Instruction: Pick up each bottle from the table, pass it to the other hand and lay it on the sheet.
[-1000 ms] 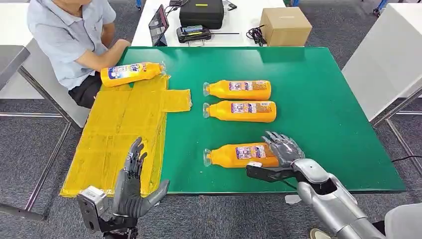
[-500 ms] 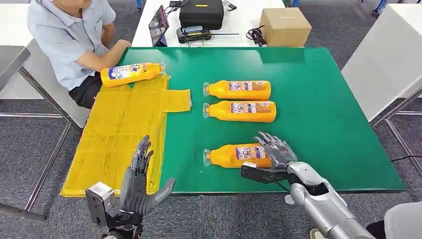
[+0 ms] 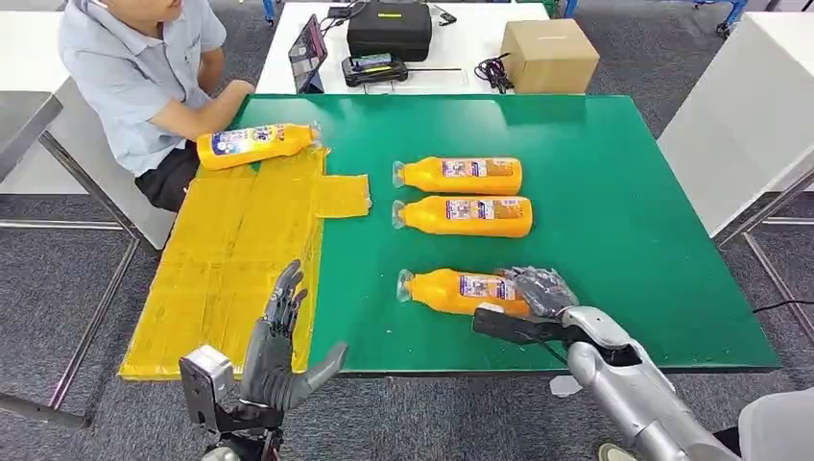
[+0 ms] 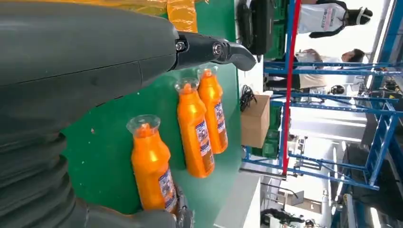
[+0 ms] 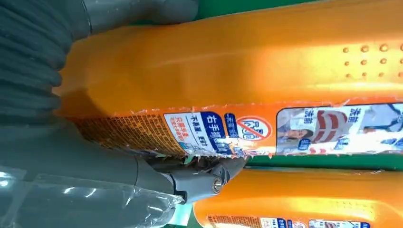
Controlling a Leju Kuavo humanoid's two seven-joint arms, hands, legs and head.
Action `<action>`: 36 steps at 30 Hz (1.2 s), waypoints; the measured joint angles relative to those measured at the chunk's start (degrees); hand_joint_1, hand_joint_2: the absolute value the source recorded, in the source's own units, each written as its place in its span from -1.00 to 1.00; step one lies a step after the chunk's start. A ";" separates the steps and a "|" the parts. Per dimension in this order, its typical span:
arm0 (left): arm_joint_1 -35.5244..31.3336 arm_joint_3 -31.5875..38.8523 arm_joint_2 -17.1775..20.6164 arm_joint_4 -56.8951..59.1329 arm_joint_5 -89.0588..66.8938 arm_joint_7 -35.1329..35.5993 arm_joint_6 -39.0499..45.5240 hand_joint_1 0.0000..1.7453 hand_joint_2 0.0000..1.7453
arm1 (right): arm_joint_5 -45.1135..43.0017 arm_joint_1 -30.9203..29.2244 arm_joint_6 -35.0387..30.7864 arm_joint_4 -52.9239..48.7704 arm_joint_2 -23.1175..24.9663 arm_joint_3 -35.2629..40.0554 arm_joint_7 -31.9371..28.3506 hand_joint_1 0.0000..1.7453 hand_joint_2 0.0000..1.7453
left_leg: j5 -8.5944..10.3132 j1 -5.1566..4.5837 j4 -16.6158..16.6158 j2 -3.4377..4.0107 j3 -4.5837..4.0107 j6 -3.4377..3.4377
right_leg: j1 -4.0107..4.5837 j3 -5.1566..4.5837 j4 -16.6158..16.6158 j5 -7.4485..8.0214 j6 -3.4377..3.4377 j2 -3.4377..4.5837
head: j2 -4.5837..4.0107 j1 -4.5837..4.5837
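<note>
Nearest me on the green table [image 3: 624,192] lies an orange bottle [image 3: 449,290], cap to the left, slightly askew. My right hand [image 3: 539,296] grips its base end, fingers curled over the top. Close up, the bottle's body [image 5: 247,61] presses against the palm and the thumb [image 5: 199,178] sits on its plain side. Two more orange bottles [image 3: 459,174] [image 3: 463,215] lie side by side mid-table. A fourth bottle [image 3: 254,144] rests at the far end of the yellow sheet [image 3: 230,250]. My left hand [image 3: 278,346] hovers open at the sheet's near corner, fingers spread, holding nothing.
A person [image 3: 134,67] sits at the far left corner, forearm beside the sheet's far end. Behind the green table a white table carries a black case [image 3: 389,24], a tablet [image 3: 307,48] and a cardboard box [image 3: 549,53]. Another white table [image 3: 758,106] stands to the right.
My right hand's fingers have curled from spread onto the nearest bottle, which has shifted and tilted slightly. My left hand has drifted slightly right.
</note>
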 measured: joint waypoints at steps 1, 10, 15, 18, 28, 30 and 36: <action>-0.05 0.00 0.00 0.15 0.07 -0.09 0.00 -1.00 1.00 | -0.15 0.00 0.11 0.17 -0.24 -0.02 -0.02 1.00 1.00 | 0.00 0.00 0.00 0.00 0.03 0.00 | 0.00 0.04 0.00 0.00 0.00 0.00 | 0.00 0.02; -0.63 -0.13 0.07 1.51 1.70 -0.96 0.06 -1.00 1.00 | -8.38 0.47 3.30 0.61 -1.33 -2.30 -3.74 1.00 1.00 | -0.03 -0.01 0.00 0.01 0.25 0.04 | 0.00 0.24 -0.05 -0.02 -0.01 0.01 | 0.00 0.02; -1.35 0.02 -0.59 3.49 3.26 -1.64 2.38 -1.00 1.00 | -16.89 3.46 6.40 -3.27 -1.55 -6.05 -6.47 1.00 1.00 | -0.11 -0.01 0.00 0.10 0.25 0.03 | 0.00 0.25 -0.05 0.00 0.01 0.05 | 0.00 0.00; -1.81 0.02 -0.94 4.41 3.47 -1.66 2.47 -1.00 1.00 | -17.31 4.74 6.53 -4.90 -1.53 -7.10 -6.47 1.00 1.00 | -0.11 0.03 -0.01 0.16 0.25 0.02 | 0.04 0.22 -0.05 0.00 0.00 0.15 | 0.00 0.00; -2.07 0.13 -1.71 7.39 9.10 0.02 3.32 -1.00 1.00 | -20.02 6.14 7.04 -8.00 -0.08 -8.41 -7.13 1.00 1.00 | -0.11 0.02 -0.02 0.18 0.12 0.02 | 0.02 0.16 -0.03 0.01 0.00 0.18 | 0.00 0.02; -2.14 0.13 -2.01 8.94 11.04 -0.22 3.67 -1.00 1.00 | -20.94 6.05 7.04 -8.88 1.32 -8.35 -6.86 1.00 1.00 | -0.10 0.02 -0.01 0.20 0.04 0.02 | 0.03 0.08 -0.02 0.02 0.01 0.19 | 0.00 0.02; -3.13 -0.74 -2.32 13.96 17.68 -0.48 2.08 -1.00 1.00 | -26.27 3.40 7.95 -9.71 6.33 -8.05 -6.93 1.00 1.00 | -0.02 0.04 -0.02 0.16 -0.14 0.03 | 0.04 -0.06 0.02 0.01 0.01 0.18 | 0.00 -0.02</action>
